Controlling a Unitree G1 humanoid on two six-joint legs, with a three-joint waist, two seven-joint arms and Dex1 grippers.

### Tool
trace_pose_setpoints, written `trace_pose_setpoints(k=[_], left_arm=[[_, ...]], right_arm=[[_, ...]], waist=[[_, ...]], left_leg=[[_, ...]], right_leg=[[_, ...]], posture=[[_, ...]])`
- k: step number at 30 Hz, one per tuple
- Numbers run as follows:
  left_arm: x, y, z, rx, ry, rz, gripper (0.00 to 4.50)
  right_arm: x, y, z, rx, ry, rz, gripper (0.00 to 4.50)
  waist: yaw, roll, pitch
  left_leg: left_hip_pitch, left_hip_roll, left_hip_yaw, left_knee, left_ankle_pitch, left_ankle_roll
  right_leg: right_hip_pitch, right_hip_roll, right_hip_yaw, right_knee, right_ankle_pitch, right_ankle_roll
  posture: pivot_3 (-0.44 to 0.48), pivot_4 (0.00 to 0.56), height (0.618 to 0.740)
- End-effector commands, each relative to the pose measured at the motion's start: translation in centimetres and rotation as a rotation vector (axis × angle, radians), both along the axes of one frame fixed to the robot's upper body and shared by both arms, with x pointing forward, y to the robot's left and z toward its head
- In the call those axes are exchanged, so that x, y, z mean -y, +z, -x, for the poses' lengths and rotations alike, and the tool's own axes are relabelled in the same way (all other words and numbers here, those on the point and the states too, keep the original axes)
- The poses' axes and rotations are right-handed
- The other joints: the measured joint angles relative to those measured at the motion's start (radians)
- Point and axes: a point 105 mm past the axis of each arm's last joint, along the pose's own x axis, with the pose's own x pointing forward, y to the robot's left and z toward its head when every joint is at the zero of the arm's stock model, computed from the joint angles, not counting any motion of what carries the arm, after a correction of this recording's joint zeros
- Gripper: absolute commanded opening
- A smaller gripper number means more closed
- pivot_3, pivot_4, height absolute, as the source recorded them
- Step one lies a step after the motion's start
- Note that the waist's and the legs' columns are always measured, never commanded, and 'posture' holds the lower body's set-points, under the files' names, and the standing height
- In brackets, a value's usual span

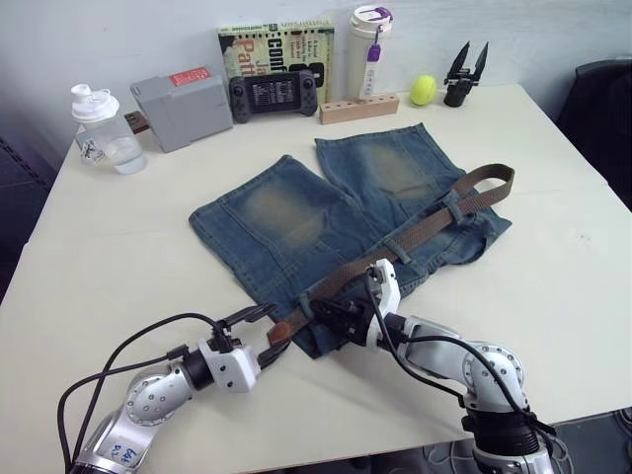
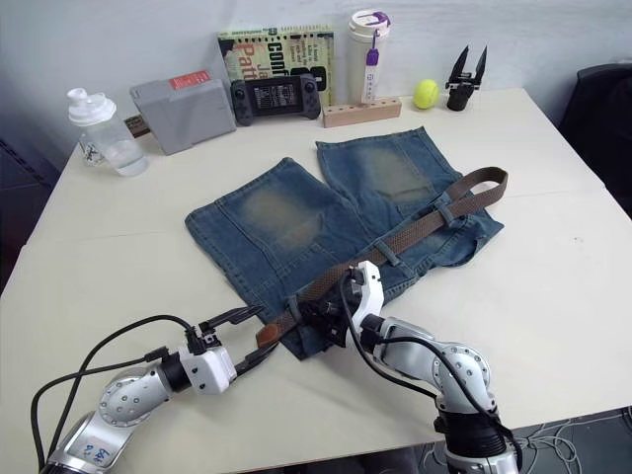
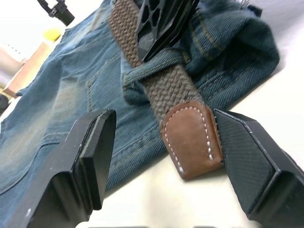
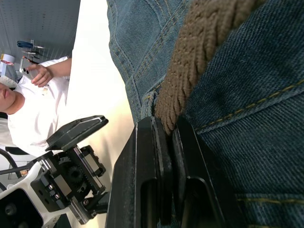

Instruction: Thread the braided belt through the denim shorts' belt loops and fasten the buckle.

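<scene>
Reading scene: we see the denim shorts (image 1: 346,222) flat mid-table, waistband toward us; the braided belt (image 1: 415,232) runs along it from the 2 o'clock corner down to the 7 o'clock corner, under several belt loops (image 1: 451,208).
Belt end: the leather tip (image 3: 192,137) pokes out past the last loop at the shorts' near corner, lying on the white table (image 1: 553,286).
L gripper (image 1: 259,334): fingers spread wide, one each side of the tip, one touching it already.
R gripper (image 1: 341,314): pressed together, pinching the braided belt just behind that last loop.
Buckle: far end folds over at 2 o'clock; we can't make out any metal frame there.
Risk 1: if the L closes off-centre it prob. nips denim w/ the tip, dragging the shorts along.
Risk 2: if the R stays clamped while the L pulls, the belt won't feed; the loop may bunch.
Risk 3: a hard pull could slide the whole garment, since nothing pins it.
View diff: L wrist view shows the tip's stitching and a gap to only one finger; head views don't. R wrist view shows the pinch close up, plus a person in a white shirt (image 4: 28,107) beyond the table edge.
</scene>
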Motion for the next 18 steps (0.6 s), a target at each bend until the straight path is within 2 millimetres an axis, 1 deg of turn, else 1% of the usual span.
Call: trace_pose_setpoints(k=[1, 9, 15, 17, 18], left_arm=[[-2.1, -1.1, -0.5, -0.015, 0.087, -0.071, 3.59], [-1.4, -1.2, -0.7, 0.010, 0.053, -0.088, 3.59], [-1.0, -1.5, -0.4, 0.025, 0.000, -0.133, 3.59], [-1.0, -1.5, -0.4, 0.030, -0.004, -0.140, 3.04], [-0.9, -1.4, -0.4, 0.035, -0.007, -0.140, 2.85]], right_arm=[[-0.3, 0.7, 0.4, 0.016, 0.017, -0.031, 0.00], [-0.5, 0.7, 0.2, 0.017, 0.018, -0.035, 0.00], [-0.5, 0.8, 0.2, 0.018, 0.014, -0.036, 0.00], [-0.5, 0.8, 0.2, 0.018, 0.013, -0.037, 0.00], [-0.5, 0.8, 0.2, 0.019, 0.012, -0.037, 0.00]], waist=[[0.000, 0.000, 0.000], [0.001, 0.000, 0.000], [0.002, 0.000, 0.000], [0.001, 0.000, 0.000], [0.001, 0.000, 0.000]], left_leg=[[0.000, 0.000, 0.000, 0.000, 0.000, 0.000], [0.000, 0.000, 0.000, 0.000, 0.000, 0.000], [0.000, 0.000, 0.000, 0.000, 0.000, 0.000], [0.000, 0.000, 0.000, 0.000, 0.000, 0.000], [0.000, 0.000, 0.000, 0.000, 0.000, 0.000]], right_leg=[[0.000, 0.000, 0.000, 0.000, 0.000, 0.000], [0.000, -0.001, 0.000, 0.000, 0.000, 0.000], [0.000, -0.001, 0.000, 0.000, 0.000, 0.000], [0.000, -0.001, 0.000, 0.000, 0.000, 0.000], [0.000, -0.001, 0.000, 0.000, 0.000, 0.000]], posture=[[0.000, 0.150, 0.720], [0.000, 0.150, 0.720], [0.000, 0.150, 0.720], [0.000, 0.150, 0.720], [0.000, 0.150, 0.720]])
